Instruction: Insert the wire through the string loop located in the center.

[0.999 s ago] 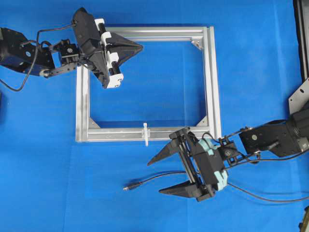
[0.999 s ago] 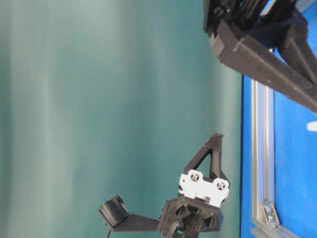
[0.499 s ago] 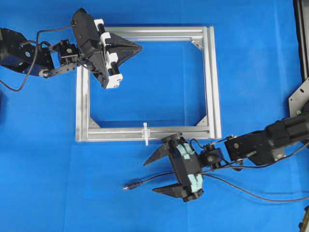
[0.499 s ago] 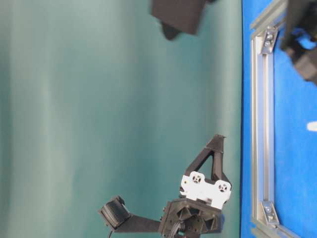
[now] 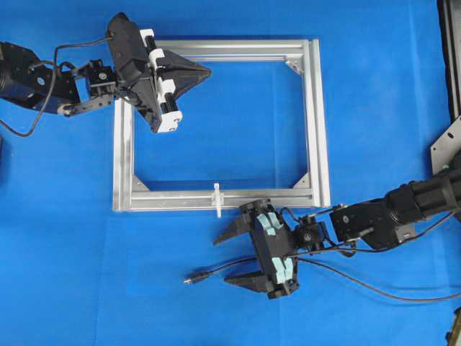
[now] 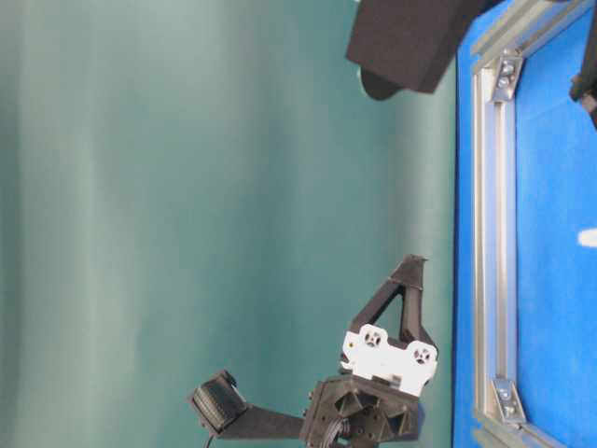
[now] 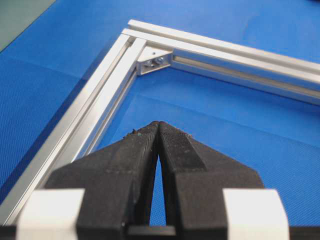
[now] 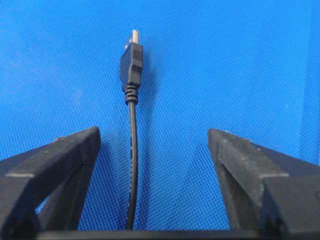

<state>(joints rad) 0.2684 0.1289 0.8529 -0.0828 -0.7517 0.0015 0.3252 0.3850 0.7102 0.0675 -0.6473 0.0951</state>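
Right gripper (image 5: 229, 257) moved down-left over wire (image 5: 216, 271), jaws spread, wire between them untouched. Left gripper (image 5: 207, 71) jaws pressed together, empty.

Overhead looks straight down; both exterior views share the frame (image 5: 315, 122).

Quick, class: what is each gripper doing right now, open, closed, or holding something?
Left gripper: closed, empty, above the aluminium frame.
Right gripper: open, jaws either side of the wire, not gripping it.
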